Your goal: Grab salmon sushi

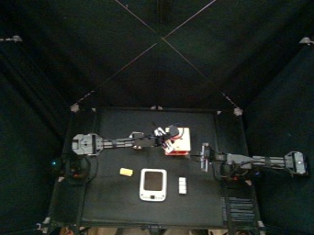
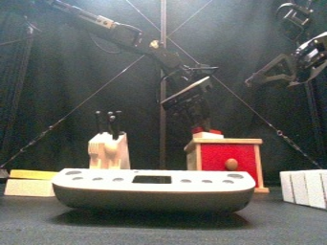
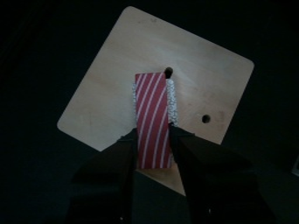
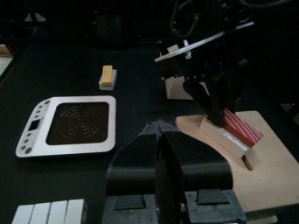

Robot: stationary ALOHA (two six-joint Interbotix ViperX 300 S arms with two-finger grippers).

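Note:
The salmon sushi (image 3: pixel 156 118), a red striped chunk with a whitish side, lies on a light wooden board (image 3: pixel 111 96). The board tops a red box (image 2: pixel 228 158) at the table's middle. My left gripper (image 3: pixel 158 150) reaches down over the chunk, one jaw pressed against each long side. The right wrist view shows the same grip from the side, with the salmon sushi (image 4: pixel 239 131) still resting on the board (image 4: pixel 274 171). My right gripper (image 4: pixel 163 133) hangs just right of the box, shut and holding nothing.
A white flat device (image 1: pixel 153 184) lies near the front edge, with a small yellow block (image 1: pixel 125 171) to its left and a small white piece (image 1: pixel 182 186) to its right. A whitish holder with dark sticks (image 2: pixel 109 151) stands left of the red box.

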